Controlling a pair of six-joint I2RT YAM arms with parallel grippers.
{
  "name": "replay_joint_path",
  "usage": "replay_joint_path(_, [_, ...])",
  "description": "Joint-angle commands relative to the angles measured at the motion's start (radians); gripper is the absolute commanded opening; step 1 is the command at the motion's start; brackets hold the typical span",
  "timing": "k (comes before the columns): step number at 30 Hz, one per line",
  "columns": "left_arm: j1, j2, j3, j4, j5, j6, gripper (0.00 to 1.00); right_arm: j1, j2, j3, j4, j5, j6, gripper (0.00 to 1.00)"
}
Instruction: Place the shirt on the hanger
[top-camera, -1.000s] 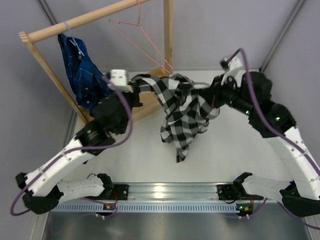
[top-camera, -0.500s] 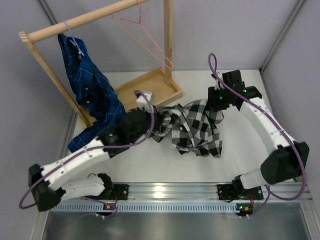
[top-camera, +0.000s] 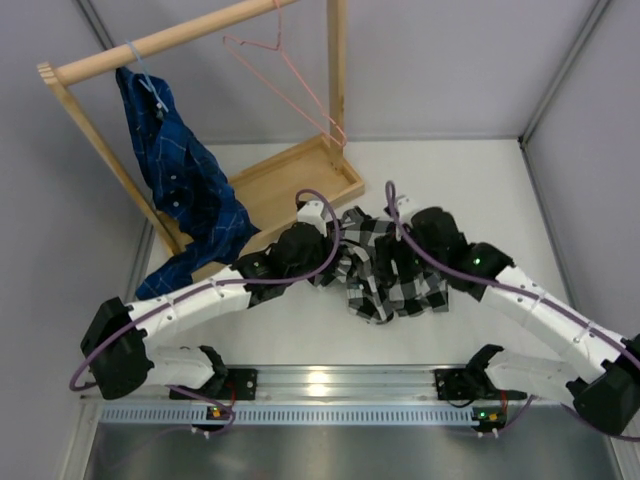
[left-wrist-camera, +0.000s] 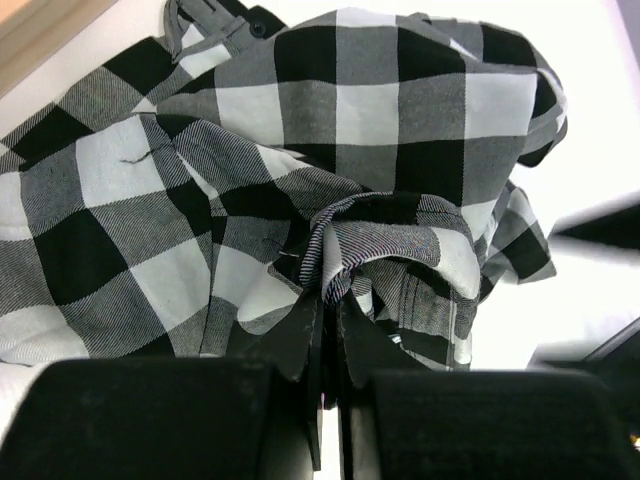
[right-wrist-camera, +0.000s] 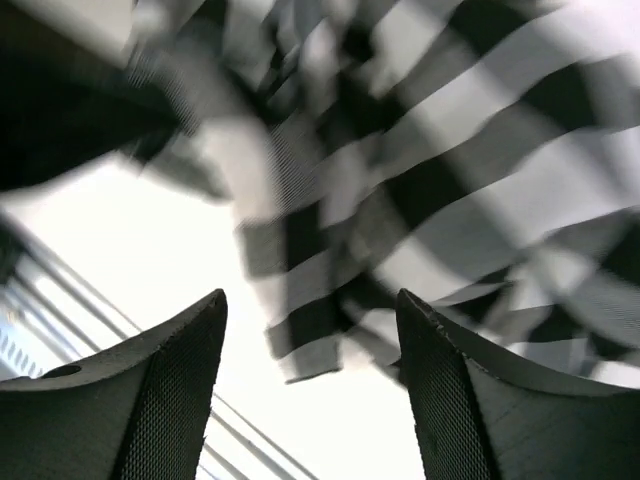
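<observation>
The black-and-white checked shirt (top-camera: 385, 275) lies crumpled on the white table between both arms. My left gripper (top-camera: 330, 255) is at its left edge, shut on a bunched fold of the shirt (left-wrist-camera: 330, 130), as the left wrist view shows at the left gripper (left-wrist-camera: 330, 300). Over the heap's right side is my right gripper (top-camera: 408, 258), open. In the blurred right wrist view a loose edge of the shirt (right-wrist-camera: 450, 120) hangs ahead of the right gripper (right-wrist-camera: 310, 295) without touching its fingers (right-wrist-camera: 180, 380). The pink hanger (top-camera: 290, 75) hangs bare from the wooden rail.
A wooden rack stands at the back left, its rail (top-camera: 170, 40) carrying a dark blue plaid shirt (top-camera: 180, 175). Its tray-like base (top-camera: 300, 185) sits just behind the heap. Grey walls close in the table on three sides. A metal rail (top-camera: 330, 385) runs along the near edge.
Both arms came down from the rack toward the table's middle, bringing the shirt with them. The right gripper opened and let go of the fabric; the left stayed shut on it.
</observation>
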Motion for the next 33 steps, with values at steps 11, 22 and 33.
replay_joint_path(11, [0.040,-0.036,0.043,0.072,-0.037,-0.047,0.00,0.326,-0.064,-0.345,0.314,0.233,0.173,0.57])
replay_joint_path(22, [0.058,-0.117,-0.006,0.072,-0.049,-0.035,0.00,0.392,0.111,-0.171,0.220,0.703,0.187,0.00])
replay_joint_path(33, [0.057,-0.349,-0.184,0.247,0.194,0.286,0.58,0.389,-0.044,0.285,-0.101,0.618,0.029,0.00])
